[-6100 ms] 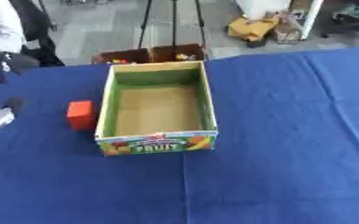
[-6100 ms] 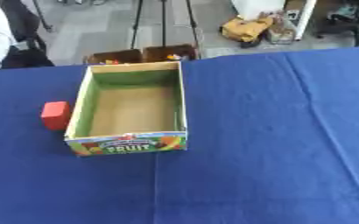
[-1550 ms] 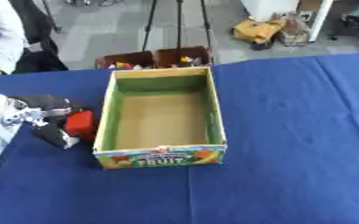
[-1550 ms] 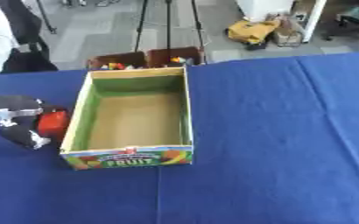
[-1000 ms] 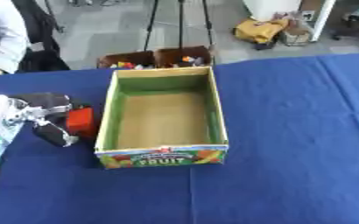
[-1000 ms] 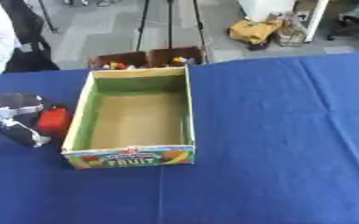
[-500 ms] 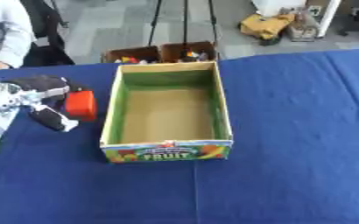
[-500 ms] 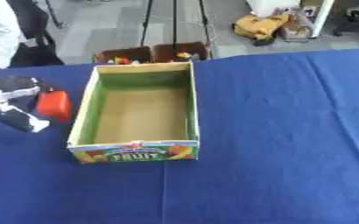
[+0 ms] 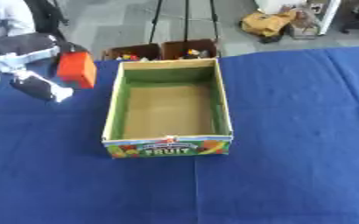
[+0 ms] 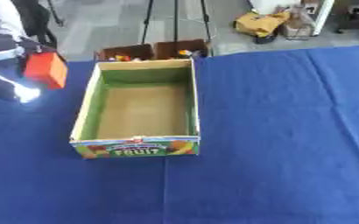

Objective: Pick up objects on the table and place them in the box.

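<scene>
The left hand (image 9: 31, 61) grips a small orange-red block (image 9: 77, 69) in curled fingers, raised off the blue-clothed table (image 9: 290, 131). To the hand's right sits the empty open cardboard fruit box (image 9: 168, 107). Carrying step; next, swing right over the box and release.

Our left hand (image 9: 26, 65) holds a red block (image 9: 77, 69) just left of the box (image 9: 167, 107); only its left wall (image 9: 114, 105) stands between.
</scene>
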